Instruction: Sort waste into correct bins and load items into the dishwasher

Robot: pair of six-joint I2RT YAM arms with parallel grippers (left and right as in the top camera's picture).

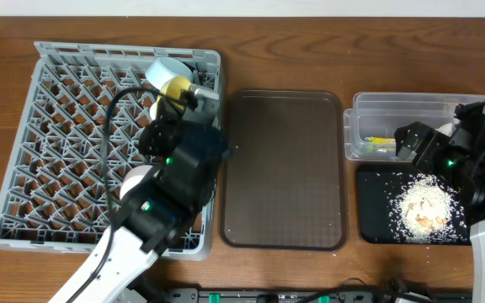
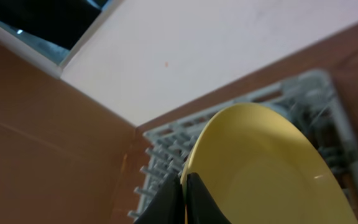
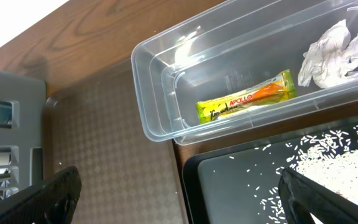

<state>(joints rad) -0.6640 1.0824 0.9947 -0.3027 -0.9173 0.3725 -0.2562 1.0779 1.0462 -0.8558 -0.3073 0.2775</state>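
The left gripper (image 2: 184, 186) is clamped on the rim of the plate (image 2: 260, 168), which is held up on edge at the far right corner of the rack (image 1: 57, 126), just beside a blue bowl (image 1: 165, 69). The left arm reaches from the near edge across the rack. The right gripper (image 3: 182, 199) hangs spread wide, holding nothing, over the tub (image 3: 157, 93) with its sachet (image 3: 247, 102) and napkin (image 3: 331, 53), and the black tray (image 3: 241, 186) of rice (image 3: 347, 168).
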